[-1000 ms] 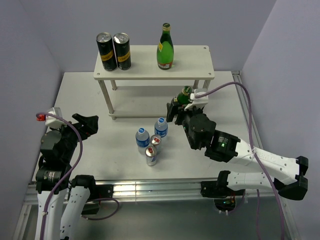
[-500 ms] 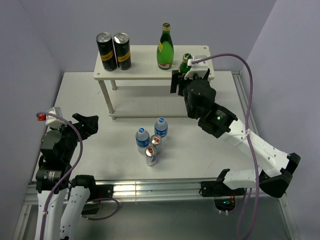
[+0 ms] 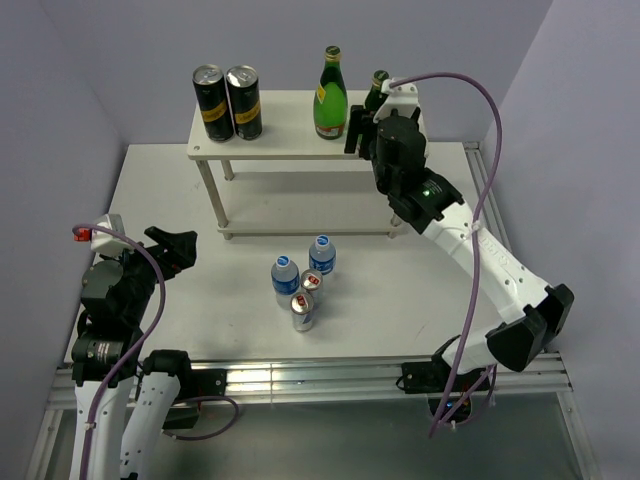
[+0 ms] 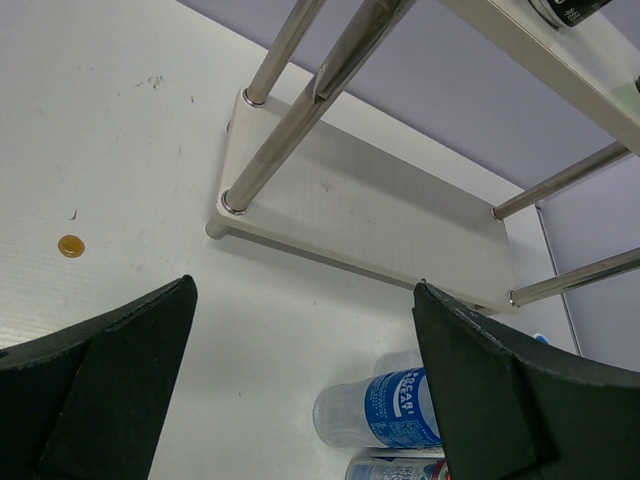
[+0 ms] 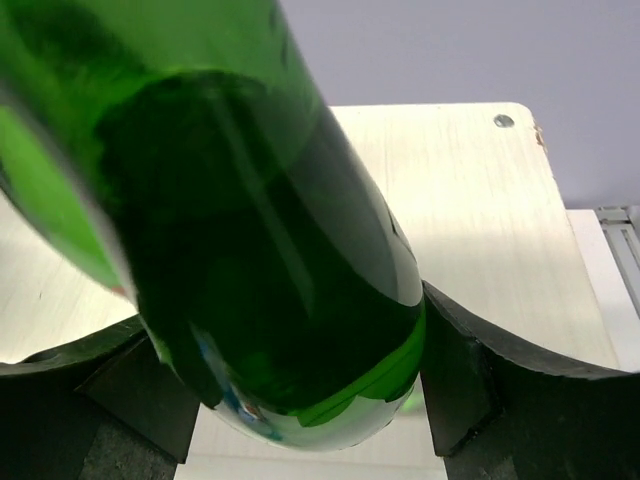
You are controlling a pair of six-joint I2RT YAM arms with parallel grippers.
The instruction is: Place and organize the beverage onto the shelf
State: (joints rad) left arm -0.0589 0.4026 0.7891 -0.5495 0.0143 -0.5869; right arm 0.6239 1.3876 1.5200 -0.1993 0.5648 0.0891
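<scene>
The white table (image 3: 170, 200) carries the white two-tier shelf (image 3: 290, 122) at the upper centre of the frame. Its top board holds two black cans (image 3: 228, 100) and one standing green glass bottle (image 3: 330, 95). Just right of that bottle, the right gripper (image 5: 290, 395) clamps a second green glass bottle (image 5: 250, 200), roughly upright with its base over the board. The left gripper (image 4: 305, 390) gapes empty at lower left. Two water bottles (image 3: 303, 265) and two silver cans (image 3: 305, 300) wait mid-frame on the table.

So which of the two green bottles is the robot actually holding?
The right-hand green bottle, clamped in the right gripper over the top board of the shelf. The other green bottle stands free on that board, just left of it.
</scene>
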